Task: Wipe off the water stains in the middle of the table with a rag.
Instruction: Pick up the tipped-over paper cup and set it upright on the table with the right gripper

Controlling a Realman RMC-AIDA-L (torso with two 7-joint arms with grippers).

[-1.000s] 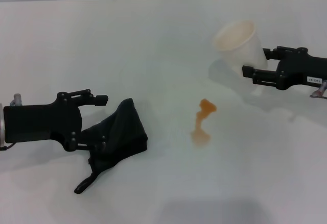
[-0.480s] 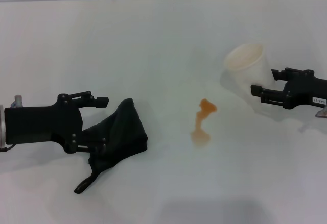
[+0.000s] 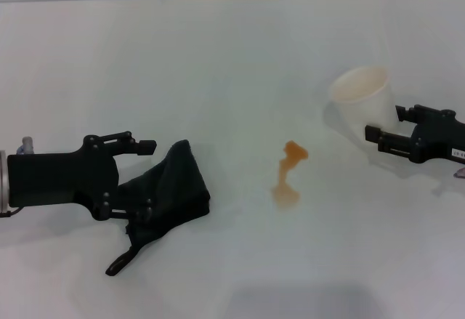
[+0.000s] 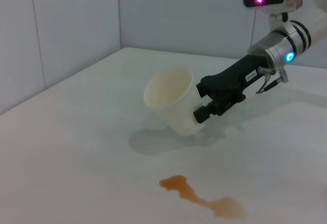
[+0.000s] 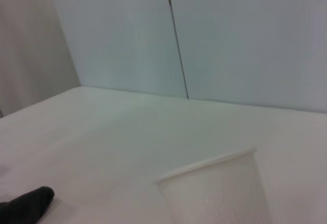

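The left gripper [image 3: 138, 177] straddles the rag [image 3: 171, 188], jaws apart, at the table's [image 3: 218, 57] left; the stains [image 3: 288, 174] sit mid-table; the right gripper [image 3: 378, 136] clamps a tilted cup [image 3: 361, 101], which could drip anew.

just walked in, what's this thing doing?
Cleanup of a spill, early stage. The left end effector sits at the black rag on the table, to the robot's left of the orange-brown water stains, which are not yet wiped. The right end effector is closed on a white paper cup, tilted and lifted off the table in the left wrist view, on the robot's right side.
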